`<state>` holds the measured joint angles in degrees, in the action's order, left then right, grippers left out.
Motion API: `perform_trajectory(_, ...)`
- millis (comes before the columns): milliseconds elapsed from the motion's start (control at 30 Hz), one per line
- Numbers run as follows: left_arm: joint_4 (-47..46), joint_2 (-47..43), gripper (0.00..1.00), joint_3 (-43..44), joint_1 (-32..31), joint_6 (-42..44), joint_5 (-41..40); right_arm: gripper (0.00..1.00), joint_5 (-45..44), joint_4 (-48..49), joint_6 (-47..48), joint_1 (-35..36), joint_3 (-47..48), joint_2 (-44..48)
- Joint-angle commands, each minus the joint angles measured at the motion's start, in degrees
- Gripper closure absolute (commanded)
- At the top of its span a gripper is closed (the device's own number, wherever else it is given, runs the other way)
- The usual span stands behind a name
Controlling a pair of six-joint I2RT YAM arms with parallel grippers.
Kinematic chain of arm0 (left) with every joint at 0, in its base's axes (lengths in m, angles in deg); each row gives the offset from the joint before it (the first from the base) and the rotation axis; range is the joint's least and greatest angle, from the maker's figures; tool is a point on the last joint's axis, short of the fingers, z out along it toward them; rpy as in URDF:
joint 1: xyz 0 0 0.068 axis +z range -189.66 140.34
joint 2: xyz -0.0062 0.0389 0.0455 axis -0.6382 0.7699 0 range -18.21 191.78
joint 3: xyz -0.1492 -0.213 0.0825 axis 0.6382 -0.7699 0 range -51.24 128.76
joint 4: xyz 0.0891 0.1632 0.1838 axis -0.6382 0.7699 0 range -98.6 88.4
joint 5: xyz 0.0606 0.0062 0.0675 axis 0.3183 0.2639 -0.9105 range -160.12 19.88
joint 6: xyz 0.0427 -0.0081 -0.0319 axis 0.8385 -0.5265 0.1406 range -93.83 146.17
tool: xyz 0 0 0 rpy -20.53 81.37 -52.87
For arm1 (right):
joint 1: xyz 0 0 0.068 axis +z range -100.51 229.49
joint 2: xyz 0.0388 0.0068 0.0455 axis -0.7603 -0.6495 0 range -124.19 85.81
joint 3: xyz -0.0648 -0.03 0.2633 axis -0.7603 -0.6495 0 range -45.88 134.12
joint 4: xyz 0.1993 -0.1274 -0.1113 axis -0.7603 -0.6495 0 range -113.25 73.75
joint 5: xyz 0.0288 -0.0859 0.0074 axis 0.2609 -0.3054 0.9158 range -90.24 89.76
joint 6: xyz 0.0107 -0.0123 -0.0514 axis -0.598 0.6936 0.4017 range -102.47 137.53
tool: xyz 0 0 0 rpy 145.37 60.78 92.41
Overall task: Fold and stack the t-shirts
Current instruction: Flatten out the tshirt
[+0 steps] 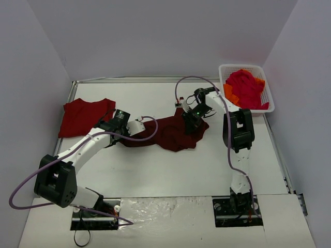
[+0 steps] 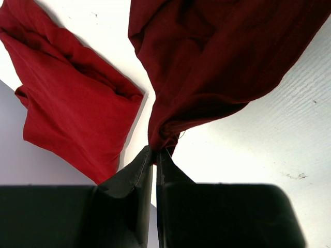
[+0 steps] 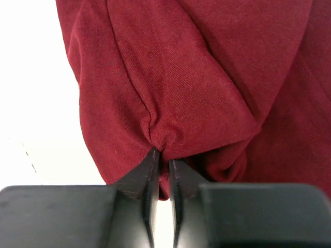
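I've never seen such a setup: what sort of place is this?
Likely a robotics lab test bench: a white table boxed by plain walls, a left arm and right arm bolted at its edge, t-shirts and a basket.

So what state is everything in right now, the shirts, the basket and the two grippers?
maroon t-shirt, bunched on the table, pinched at both ends
red t-shirt, lying on the table's left side, untouched
basket, filled with heaped shirts, unfolded
left gripper, shut on the maroon t-shirt
right gripper, shut on the maroon t-shirt
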<state>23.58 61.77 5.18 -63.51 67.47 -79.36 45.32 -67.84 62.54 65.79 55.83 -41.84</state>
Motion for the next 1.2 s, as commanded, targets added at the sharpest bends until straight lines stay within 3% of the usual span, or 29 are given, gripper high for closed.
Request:
perform_trajectory(0,-0.37,0.34,0.98,0.18,0.57,-0.69,0.18,0.97,1.46,-4.13,1.04,0.58,0.42,0.48)
perform_trajectory(267,-1.07,-0.44,0.98,0.36,0.57,-0.87,-0.69,1.00,-2.58,-2.99,-1.59,-0.65,3.93,2.85)
perform_trajectory(467,-3.62,-0.01,0.98,3.33,2.32,-4.81,-5.09,1.00,-8.99,-2.37,-7.74,-4.16,14.02,4.34)
perform_trajectory(633,0.24,1.31,0.98,15.60,7.94,-13.78,2.45,1.00,-17.33,-0.97,-13.28,-6.53,27.01,4.17)
perform_trajectory(833,3.58,4.82,0.98,31.62,11.64,-18.36,4.05,1.00,-22.62,0.17,-17.76,-8.38,38.55,4.25)
perform_trajectory(967,6.31,6.15,0.98,41.03,11.73,-17.83,2.21,1.00,-23.41,2.19,-17.77,-8.82,37.60,9.25)
perform_trajectory(1167,5.51,2.29,0.98,39.99,11.99,-16.34,-0.52,1.00,-21.48,9.66,-19.26,-12.16,27.14,20.77)
